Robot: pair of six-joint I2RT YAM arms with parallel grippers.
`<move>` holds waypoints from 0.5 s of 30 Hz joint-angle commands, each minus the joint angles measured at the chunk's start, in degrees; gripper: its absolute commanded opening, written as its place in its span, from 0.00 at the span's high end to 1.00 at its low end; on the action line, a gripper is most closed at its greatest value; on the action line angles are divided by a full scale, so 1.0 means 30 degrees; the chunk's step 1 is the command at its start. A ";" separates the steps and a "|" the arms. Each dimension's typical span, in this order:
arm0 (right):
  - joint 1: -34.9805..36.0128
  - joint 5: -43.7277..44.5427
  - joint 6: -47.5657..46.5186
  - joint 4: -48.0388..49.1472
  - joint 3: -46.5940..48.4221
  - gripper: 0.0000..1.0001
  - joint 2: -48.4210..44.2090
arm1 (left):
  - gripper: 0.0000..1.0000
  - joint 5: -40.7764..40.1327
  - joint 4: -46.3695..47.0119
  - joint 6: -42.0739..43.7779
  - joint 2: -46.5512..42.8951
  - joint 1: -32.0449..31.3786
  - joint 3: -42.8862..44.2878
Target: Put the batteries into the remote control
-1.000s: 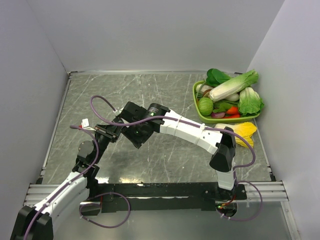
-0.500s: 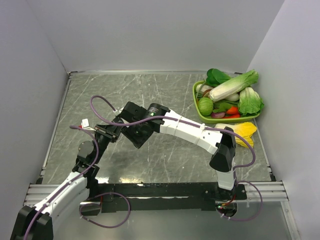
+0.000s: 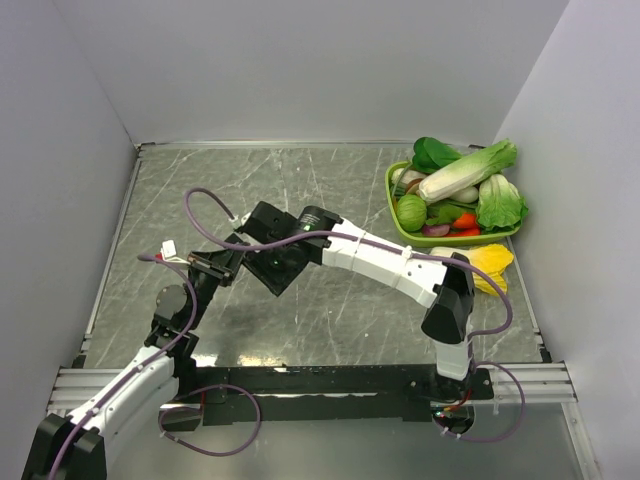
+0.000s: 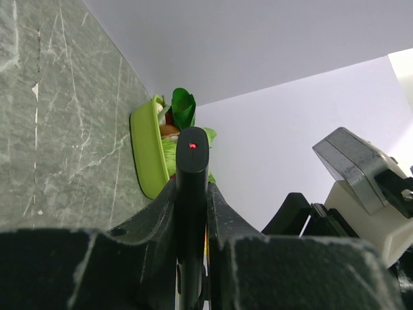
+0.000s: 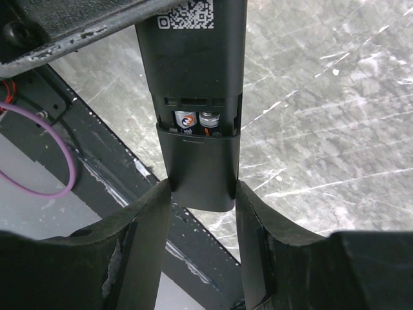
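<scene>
Right gripper [image 5: 201, 188] is clamped part-open on both sides of the black cover [image 5: 197, 161], low in the wrist frame. Just above it, two batteries [image 5: 198, 120] peek out of the gap in the remote control [image 5: 192, 58]. Left gripper [image 4: 192, 216] is squeezed tight on that remote, edge-on at frame centre, red light [image 4: 191, 146] up top.

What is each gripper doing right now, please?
The left gripper is closed, holding the remote control.
The right gripper is closed on the battery cover.
</scene>
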 commanded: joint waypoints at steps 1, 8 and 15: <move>-0.0725 -0.0256 0.0339 0.0610 -0.0396 0.53 -0.1152 | 0.95 0.0208 0.2434 -0.1055 -0.0498 -0.0064 0.0135; -0.1428 -0.1255 0.0164 0.1341 -0.0601 0.53 -0.1444 | 0.95 0.0471 0.2844 -0.1670 -0.0673 -0.0064 -0.0070; -0.1547 -0.1461 -0.0042 0.1283 -0.0278 0.53 -0.1270 | 0.95 0.0706 0.2902 -0.2080 -0.0850 -0.0064 -0.0099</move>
